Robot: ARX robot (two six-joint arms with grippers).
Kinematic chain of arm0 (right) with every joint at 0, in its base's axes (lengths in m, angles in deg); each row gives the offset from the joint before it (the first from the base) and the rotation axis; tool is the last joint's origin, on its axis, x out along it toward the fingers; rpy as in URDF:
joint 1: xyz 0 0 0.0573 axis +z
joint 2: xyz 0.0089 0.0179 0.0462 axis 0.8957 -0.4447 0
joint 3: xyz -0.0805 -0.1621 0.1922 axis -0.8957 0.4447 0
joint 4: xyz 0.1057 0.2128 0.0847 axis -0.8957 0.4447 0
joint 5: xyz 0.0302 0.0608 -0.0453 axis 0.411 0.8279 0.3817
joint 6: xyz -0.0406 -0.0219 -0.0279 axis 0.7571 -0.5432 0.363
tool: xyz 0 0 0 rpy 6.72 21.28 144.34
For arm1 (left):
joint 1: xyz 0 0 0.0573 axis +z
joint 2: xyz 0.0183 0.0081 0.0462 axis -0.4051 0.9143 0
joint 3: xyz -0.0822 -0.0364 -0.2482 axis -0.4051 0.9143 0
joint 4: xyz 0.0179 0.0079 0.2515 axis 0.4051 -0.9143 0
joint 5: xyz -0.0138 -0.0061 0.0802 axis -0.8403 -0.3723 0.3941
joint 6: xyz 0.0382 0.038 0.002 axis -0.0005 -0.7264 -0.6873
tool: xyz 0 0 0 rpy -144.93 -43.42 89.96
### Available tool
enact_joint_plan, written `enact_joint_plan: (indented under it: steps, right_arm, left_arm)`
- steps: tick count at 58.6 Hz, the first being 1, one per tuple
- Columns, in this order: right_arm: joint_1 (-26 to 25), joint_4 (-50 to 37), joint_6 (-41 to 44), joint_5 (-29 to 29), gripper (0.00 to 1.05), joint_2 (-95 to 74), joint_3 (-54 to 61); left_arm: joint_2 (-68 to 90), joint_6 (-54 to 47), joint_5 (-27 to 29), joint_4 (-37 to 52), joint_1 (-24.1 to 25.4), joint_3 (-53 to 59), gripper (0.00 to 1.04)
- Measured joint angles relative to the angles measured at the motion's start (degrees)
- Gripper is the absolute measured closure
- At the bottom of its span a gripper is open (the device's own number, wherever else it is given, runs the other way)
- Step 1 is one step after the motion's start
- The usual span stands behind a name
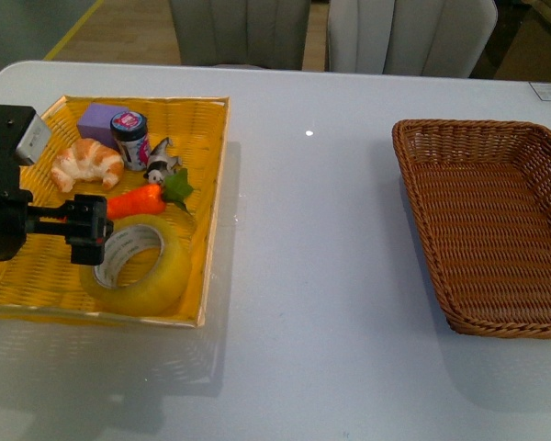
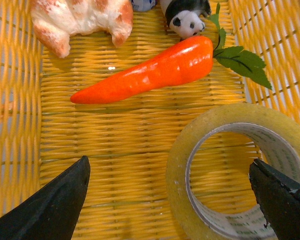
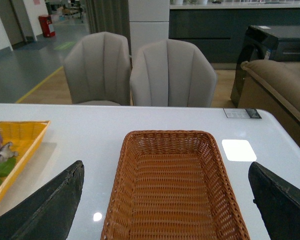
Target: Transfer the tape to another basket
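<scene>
Looking through the front camera, I see the left claw (image 1: 94, 234) hanging over the yellow tray (image 1: 216, 184), which sits at 9 o'clock on the white surface (image 1: 312, 276). The tape (image 1: 142, 262) lies flat in that tray, toward its 5 o'clock corner, with its hole facing up. From the front the claw overlaps the roll's 9 o'clock edge.

In the left wrist view the left claw (image 2: 168, 165) is released, its jaws spread wide. One dark finger (image 2: 50, 205) is over bare tray weave (image 2: 130, 150), apart from the roll. The other finger (image 2: 285, 200) is over the tape's hole, so only one side of the roll lies between them, unclamped. I cannot tell whether that finger touches the roll. Dark grey lettering shows on the white core.

At 12 o'clock of the tape lies an orange carrot (image 1: 136, 199) (image 2: 150, 72) with a green leaf (image 1: 177, 188) (image 2: 240, 60). Beyond it are a croissant (image 1: 85, 163) (image 2: 80, 17), a small panda figure (image 1: 161, 163) (image 2: 187, 17), a dark jar (image 1: 129, 138) and a purple block (image 1: 96, 119).

The brown basket (image 1: 482, 211) stands at 3 o'clock on the surface, well apart from the tray, and holds nothing.

The right arm is out of the front view. Its wrist camera shows the right claw (image 3: 166, 167) released too, jaws wide with nothing between them, short of the basket (image 3: 170, 185). Two grey chairs (image 3: 135, 70) stand beyond the surface.
</scene>
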Motion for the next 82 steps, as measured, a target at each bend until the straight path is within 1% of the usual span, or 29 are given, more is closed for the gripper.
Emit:
enact_joint_plan:
  steps: [16,29,32,34,47,48,51,55,59,65,73,82]
  right_arm:
    - [0.0,0.0,0.0,0.0,0.09,0.0,0.0]
    - [0.0,0.0,0.0,0.0,0.09,0.0,0.0]
    - [0.0,0.0,0.0,0.0,0.09,0.0,0.0]
    - [0.0,0.0,0.0,0.0,0.09,0.0,0.0]
    - [0.0,0.0,0.0,0.0,0.09,0.0,0.0]
    - [0.0,0.0,0.0,0.0,0.09,0.0,0.0]
    - [0.0,0.0,0.0,0.0,0.09,0.0,0.0]
    - [0.0,0.0,0.0,0.0,0.09,0.0,0.0]
    - [0.0,0.0,0.0,0.0,0.09,0.0,0.0]
    - [0.0,0.0,0.0,0.0,0.09,0.0,0.0]
    - [0.0,0.0,0.0,0.0,0.09,0.0,0.0]
    - [0.0,0.0,0.0,0.0,0.09,0.0,0.0]
  left_arm:
    - [9.2,0.0,0.6,-2.9,-0.4,-8.8,0.09]
    - [12.3,0.0,0.5,-4.2,-1.9,-11.6,0.09]
    - [12.6,0.0,0.5,-4.3,-2.3,-12.0,0.19]
    - [12.7,0.0,0.5,-4.5,-2.7,-12.2,0.28]
    - [13.5,0.0,0.5,-5.1,-3.4,-12.6,0.61]
    - [13.5,-0.1,0.7,-5.2,-3.5,-12.6,0.67]
    - [13.5,-0.3,0.7,-5.3,-3.5,-12.6,0.73]
    - [13.5,0.0,0.9,-5.4,-3.4,-12.6,0.85]
    - [12.5,0.3,0.9,-5.4,-3.2,-12.3,0.88]
    - [9.4,2.8,0.6,-5.3,-2.4,-10.6,0.89]
    - [3.4,6.3,-0.5,-5.8,-1.8,-8.9,0.90]
    - [-4.3,11.0,-0.8,-9.1,-2.3,-8.8,0.90]
